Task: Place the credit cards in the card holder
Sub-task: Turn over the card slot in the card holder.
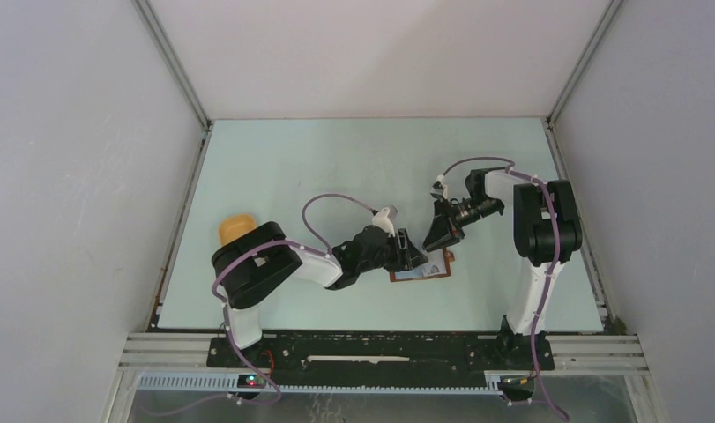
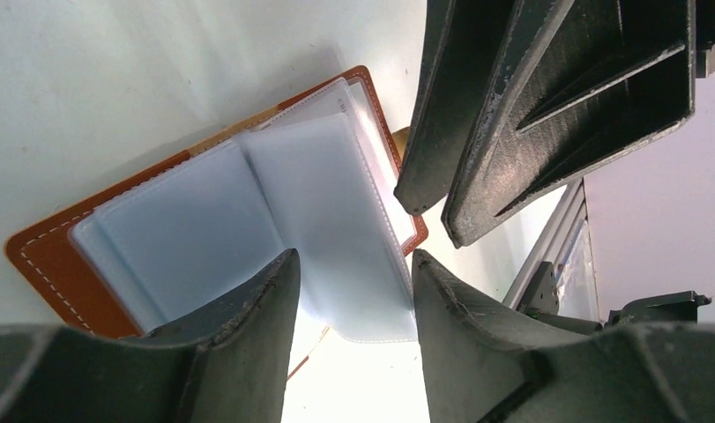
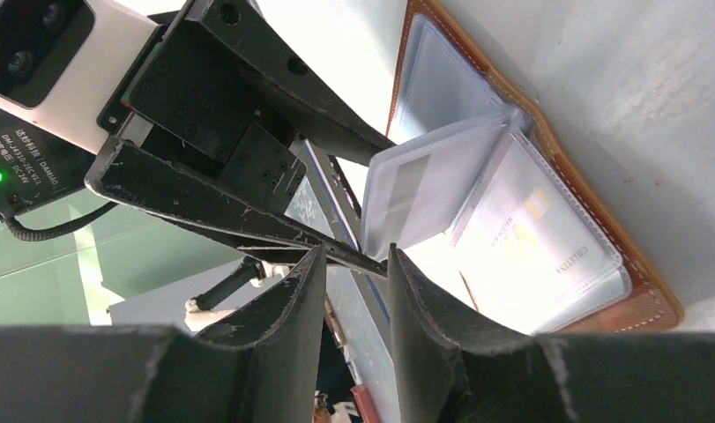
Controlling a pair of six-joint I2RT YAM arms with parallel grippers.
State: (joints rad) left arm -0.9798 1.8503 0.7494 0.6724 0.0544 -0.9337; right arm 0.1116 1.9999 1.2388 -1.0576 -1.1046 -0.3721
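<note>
The card holder (image 1: 424, 272) lies open on the table, reddish-brown outside with clear pale sleeves (image 2: 195, 229). In the right wrist view one sleeve page (image 3: 428, 189) stands lifted, and a pale credit card (image 3: 547, 242) with a yellow mark sits inside a flat sleeve. No loose card shows. My left gripper (image 2: 353, 257) is open low over the holder, and a sleeve page lies between its fingers. My right gripper (image 3: 356, 253) is narrowly open and empty, hovering just above the holder's far side (image 1: 441, 238), close to the left gripper (image 1: 413, 256).
An orange-yellow oval tray (image 1: 234, 227) sits at the table's left, partly behind the left arm. The two grippers nearly touch over the holder. The right gripper's fingers (image 2: 477, 115) fill the upper right of the left wrist view. Enclosure walls border the table.
</note>
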